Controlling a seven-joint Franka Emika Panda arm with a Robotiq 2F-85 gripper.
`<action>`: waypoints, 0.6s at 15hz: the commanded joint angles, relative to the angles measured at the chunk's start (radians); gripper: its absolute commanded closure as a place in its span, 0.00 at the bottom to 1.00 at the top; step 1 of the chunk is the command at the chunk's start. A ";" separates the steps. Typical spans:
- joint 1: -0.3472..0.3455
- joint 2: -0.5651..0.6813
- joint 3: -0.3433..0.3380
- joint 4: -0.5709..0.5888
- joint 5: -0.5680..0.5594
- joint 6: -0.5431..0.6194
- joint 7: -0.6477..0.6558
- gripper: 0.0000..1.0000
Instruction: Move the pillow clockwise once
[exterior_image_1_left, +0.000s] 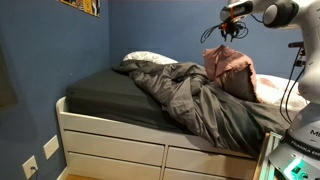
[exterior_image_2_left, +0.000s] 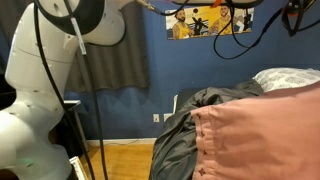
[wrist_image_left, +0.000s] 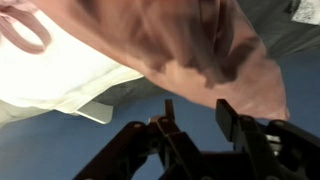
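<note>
The dusty pink pillow (exterior_image_1_left: 228, 68) stands propped up on the bed, against the rumpled grey comforter (exterior_image_1_left: 195, 98). It fills the lower right of an exterior view (exterior_image_2_left: 262, 135) and the top of the wrist view (wrist_image_left: 190, 40). My gripper (exterior_image_1_left: 232, 30) hangs just above the pillow's top edge, apart from it. In the wrist view its two dark fingers (wrist_image_left: 197, 108) are spread with blue wall showing between them and nothing held.
A white pillow (exterior_image_1_left: 146, 58) lies at the head of the bed, and white bedding (wrist_image_left: 60, 70) sits beside the pink pillow. The bed has a dark sheet (exterior_image_1_left: 105, 90) and white drawers (exterior_image_1_left: 110, 148). Blue walls stand behind, with a poster (exterior_image_2_left: 205, 20).
</note>
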 joint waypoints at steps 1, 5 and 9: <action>0.011 -0.074 0.071 -0.047 0.059 0.072 -0.110 0.20; 0.035 -0.148 0.163 -0.136 0.112 0.120 -0.221 0.00; 0.056 -0.262 0.261 -0.325 0.201 0.182 -0.313 0.00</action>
